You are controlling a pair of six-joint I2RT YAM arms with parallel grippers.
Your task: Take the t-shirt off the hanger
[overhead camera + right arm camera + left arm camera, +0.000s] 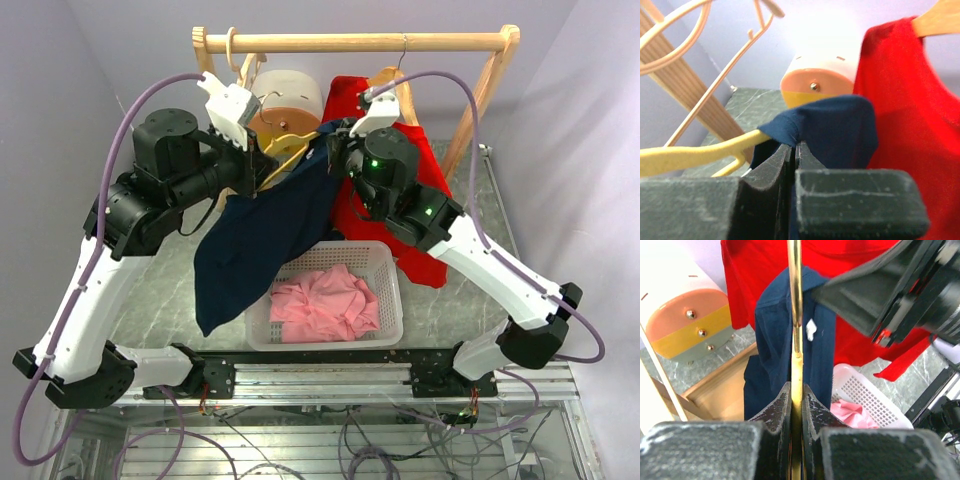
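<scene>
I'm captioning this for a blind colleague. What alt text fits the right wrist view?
The right claw is shut on a navy t-shirt whose fabric covers the end of a yellow hanger. A red shirt hangs at the right.

Yellow hanger [283,150] covered only at its right end by navy t-shirt [265,235] at centre of top view, hanger runs off top edge in left wrist view, right arm [920,285] blurred at upper right there, red shirt [910,100] cut by right edge in right wrist view.
</scene>
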